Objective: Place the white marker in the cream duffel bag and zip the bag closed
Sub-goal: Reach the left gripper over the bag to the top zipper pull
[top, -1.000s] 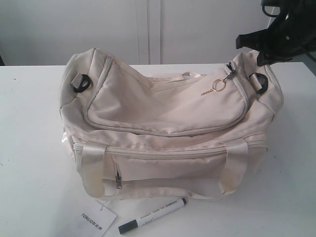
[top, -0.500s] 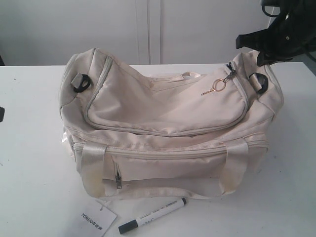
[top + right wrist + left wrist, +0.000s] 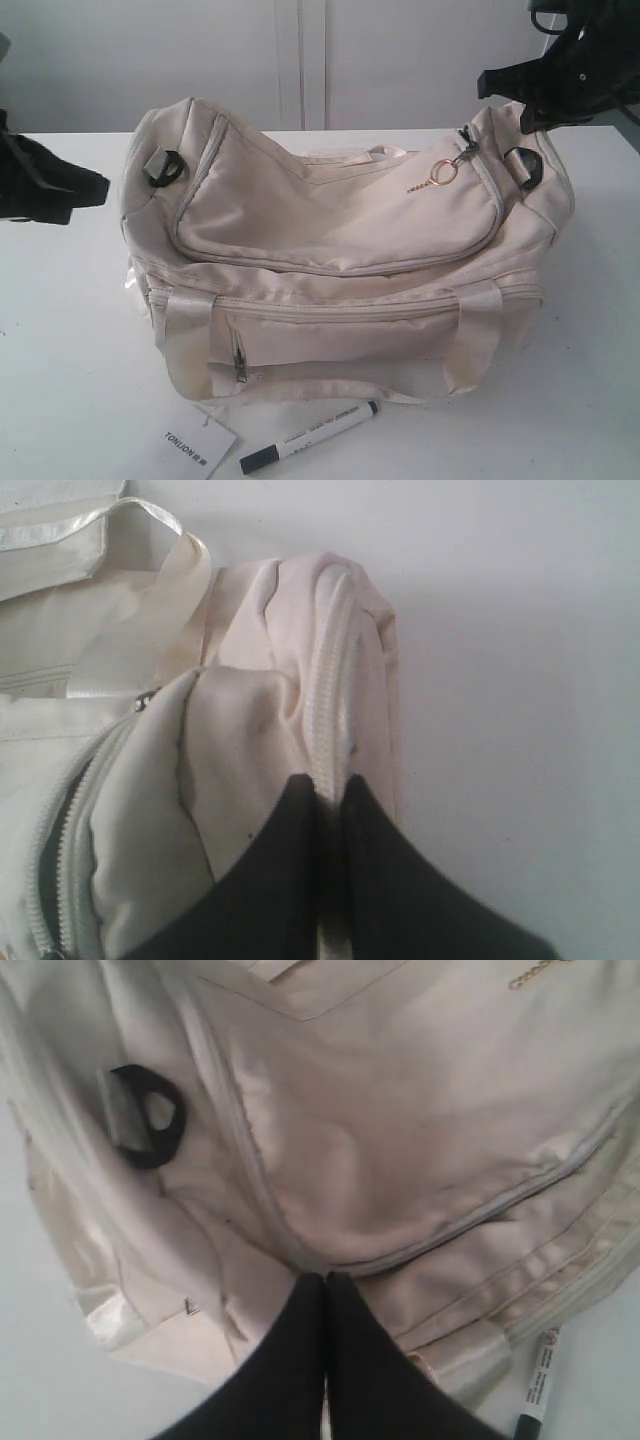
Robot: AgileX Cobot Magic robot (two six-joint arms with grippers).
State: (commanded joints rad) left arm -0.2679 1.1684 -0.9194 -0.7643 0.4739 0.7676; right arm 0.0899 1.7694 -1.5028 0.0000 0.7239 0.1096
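Right gripper (image 3: 330,792): jaws clamped on the raised zipper seam at one end of the cream duffel bag (image 3: 340,260), anchoring it. Left gripper (image 3: 325,1282): fingers together, empty, near the bag's opposite end.

White marker (image 3: 310,437): on the table (image 3: 60,350) in front of the bag, beside the paper tag (image 3: 195,443).

The top zipper appears closed, its gold ring pull (image 3: 445,172) near the clamped end.

Recommendation: hold the seam taut, grasp the ring squarely and draw it along the curve.

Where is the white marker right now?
In the exterior view the white marker lies on the white table at the bottom centre, just in front of the cream duffel bag and right of the paper tag.
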